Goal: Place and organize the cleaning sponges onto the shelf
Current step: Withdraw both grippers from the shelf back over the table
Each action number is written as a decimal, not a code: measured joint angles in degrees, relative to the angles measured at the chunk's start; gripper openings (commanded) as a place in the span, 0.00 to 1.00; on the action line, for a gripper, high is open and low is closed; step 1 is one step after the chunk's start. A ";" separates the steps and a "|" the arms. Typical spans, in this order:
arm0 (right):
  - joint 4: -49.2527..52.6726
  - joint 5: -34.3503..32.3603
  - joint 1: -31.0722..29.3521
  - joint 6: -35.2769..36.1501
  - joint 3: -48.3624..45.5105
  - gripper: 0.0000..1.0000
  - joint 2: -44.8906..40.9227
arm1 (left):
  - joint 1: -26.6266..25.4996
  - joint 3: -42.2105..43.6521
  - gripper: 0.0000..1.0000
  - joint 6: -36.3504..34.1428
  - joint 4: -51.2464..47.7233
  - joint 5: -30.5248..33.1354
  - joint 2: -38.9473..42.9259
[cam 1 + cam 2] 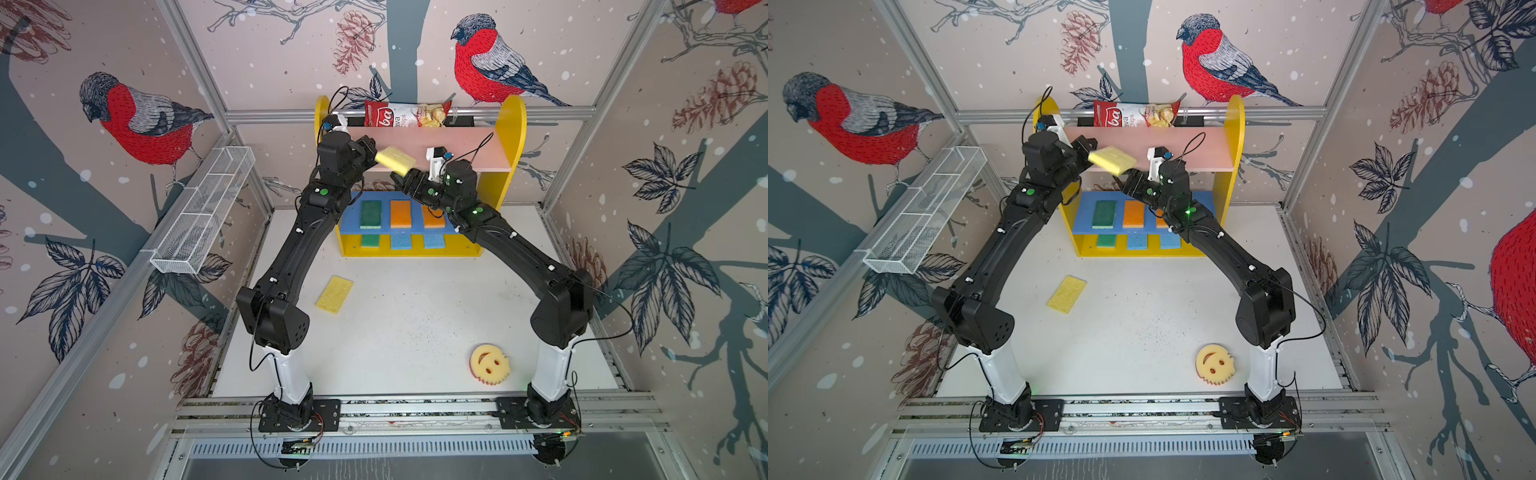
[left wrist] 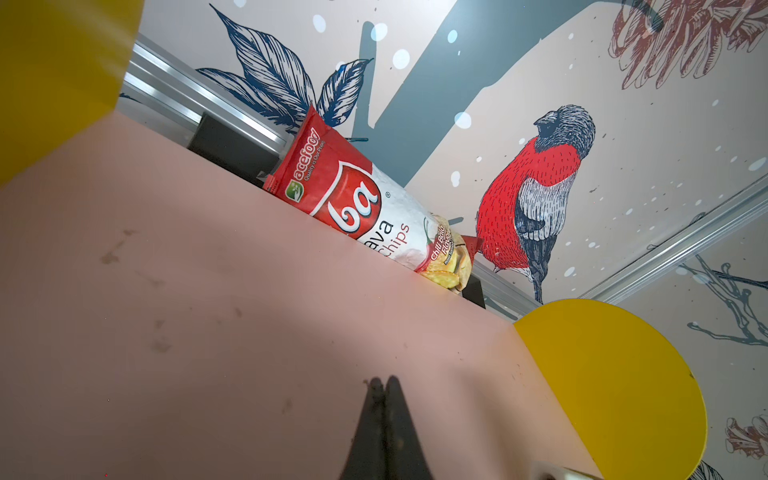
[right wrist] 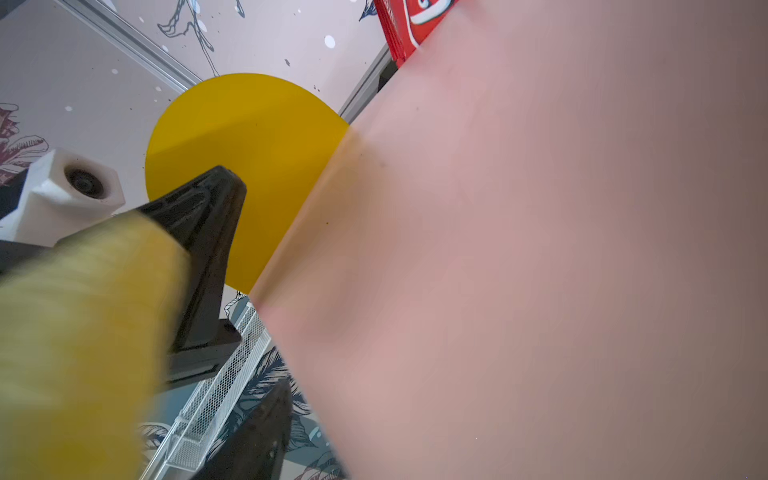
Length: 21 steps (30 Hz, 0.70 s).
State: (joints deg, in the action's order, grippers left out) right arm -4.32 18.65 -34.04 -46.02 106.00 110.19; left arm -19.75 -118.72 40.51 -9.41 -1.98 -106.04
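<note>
right gripper [image 1: 404, 176]: part open, yellow sponge [image 1: 395, 160] loose outside its fingers | long axis runs toward closed, empty left gripper [image 1: 372, 151] | shelf [image 1: 461, 145] just beyond

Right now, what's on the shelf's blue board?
A green sponge, an orange sponge and a second orange sponge half covered by the right arm; the board beyond is hidden.

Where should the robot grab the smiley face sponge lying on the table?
Probably by its round rim, coming straight down from above. The smiley sponge lies flat, face up, on the white table, so pinching opposite sides of its thick edge should hold.
</note>
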 measured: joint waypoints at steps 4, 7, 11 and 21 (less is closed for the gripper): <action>-1.64 0.15 0.17 -0.35 -0.81 0.64 -0.20 | 0.00 1.88 0.00 0.00 0.22 -0.22 1.11; -3.21 0.72 0.24 -0.76 -1.60 0.63 -0.33 | 0.02 4.83 0.00 0.17 1.03 -0.90 2.82; -4.33 0.85 0.07 -0.76 -2.80 0.62 -0.76 | 0.04 8.61 0.00 0.57 2.51 -1.27 5.03; 2.01 -1.01 -0.17 5.11 -24.98 0.61 -15.58 | 0.81 31.01 0.00 -2.40 6.21 -0.85 20.68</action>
State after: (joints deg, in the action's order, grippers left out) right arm -2.31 17.65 -34.22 -40.91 81.01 94.61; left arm -18.94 -87.70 38.11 -3.20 -2.83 -85.36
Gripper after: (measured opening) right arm 0.606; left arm 0.048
